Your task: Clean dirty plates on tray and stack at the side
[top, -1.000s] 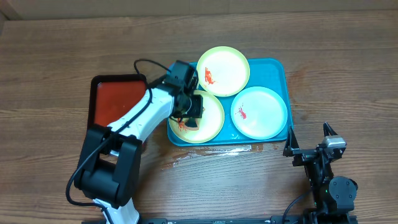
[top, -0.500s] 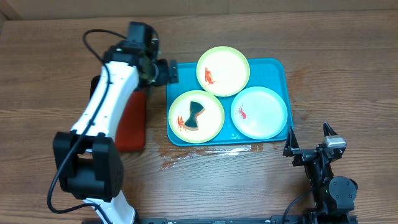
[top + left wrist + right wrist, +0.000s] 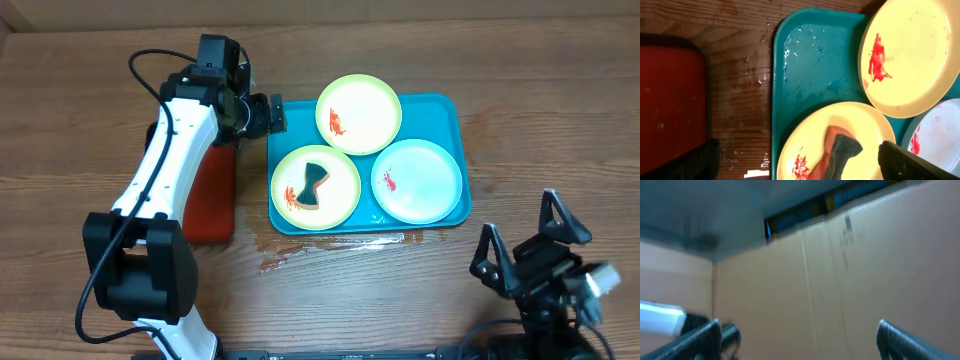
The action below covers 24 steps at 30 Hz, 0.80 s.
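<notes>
Right gripper (image 3: 517,210) has shifted since half a second ago: it now sits further toward my near-right corner and is tipped at an angle, while the left arm has barely moved. Left gripper (image 3: 277,114) hangs over the wood just beside the far-left corner of the turquoise tray (image 3: 448,112), between it and the red tray (image 3: 210,200). Overhead gives me the full layout. All three plates lie in the turquoise tray: far plate (image 3: 359,113) with a red smear and its rim over the tray's far edge, near-left plate (image 3: 343,190) carrying the sponge (image 3: 313,186), pale plate (image 3: 417,180) at right with a small red mark. Left wrist view adds what overhead cannot: fingers spread wide at both lower corners with nothing between them, water beads on the tray floor, droplets on the wood, and the sponge showing an orange body with a dark grey scrub face. Right wrist view is blurred and aimed up off the table; its fingers stand well apart and empty, against tan cardboard wall (image 3: 865,270) with a bluish strip above. Table (image 3: 540,60) is brown wood grain, with a wet patch (image 3: 330,245) just beside the tray's near edge.
</notes>
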{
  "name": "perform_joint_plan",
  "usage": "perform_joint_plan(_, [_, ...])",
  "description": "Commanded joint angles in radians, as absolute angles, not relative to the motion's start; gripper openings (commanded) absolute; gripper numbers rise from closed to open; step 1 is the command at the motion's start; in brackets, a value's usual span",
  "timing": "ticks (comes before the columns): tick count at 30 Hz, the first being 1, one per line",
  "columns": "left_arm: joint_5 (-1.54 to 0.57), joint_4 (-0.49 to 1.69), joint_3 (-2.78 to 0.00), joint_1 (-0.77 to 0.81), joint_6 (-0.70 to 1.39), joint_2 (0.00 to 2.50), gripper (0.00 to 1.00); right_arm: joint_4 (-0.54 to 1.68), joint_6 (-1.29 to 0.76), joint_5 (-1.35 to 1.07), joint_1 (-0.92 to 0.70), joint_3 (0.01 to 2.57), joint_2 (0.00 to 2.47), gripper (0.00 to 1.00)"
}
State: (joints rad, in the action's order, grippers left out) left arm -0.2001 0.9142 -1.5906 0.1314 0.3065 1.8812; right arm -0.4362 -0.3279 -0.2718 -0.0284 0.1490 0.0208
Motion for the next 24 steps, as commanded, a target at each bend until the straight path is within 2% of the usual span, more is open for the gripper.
perform_joint_plan(1, [-0.214,0.916,-1.605,0.139,0.295,1.876,1.00,-0.165,-0.224,-0.357,-0.032,0.403,0.126,1.00])
perform_joint_plan(4, [-0.214,0.913,-1.605,0.139,0.295,1.876,1.00,0.348,-0.149,-0.359,-0.032,0.741,0.453,1.00])
perform_joint_plan(8, [-0.215,0.908,-1.605,0.139,0.295,1.876,1.00,0.617,-0.149,-0.456,-0.033,0.993,0.804,1.00])
perform_joint_plan(12, [-0.214,0.912,-1.605,0.139,0.295,1.876,1.00,0.643,-0.186,-0.878,-0.033,1.160,1.130,1.00])
perform_joint_plan(14, [-0.214,0.912,-1.605,0.139,0.295,1.876,1.00,0.524,-0.186,-1.111,-0.038,1.171,1.264,1.00])
perform_joint_plan(16, [-0.215,0.913,-1.605,0.139,0.296,1.876,1.00,0.431,-0.192,-1.201,-0.052,1.171,1.346,1.00])
perform_joint_plan(20, [-0.215,0.920,-1.605,0.139,0.295,1.876,1.00,0.374,-0.263,-0.956,-0.144,1.174,1.458,1.00])
perform_joint_plan(24, [-0.215,0.920,-1.605,0.139,0.295,1.876,1.00,0.529,-0.313,-0.419,-0.305,1.207,1.497,1.00])
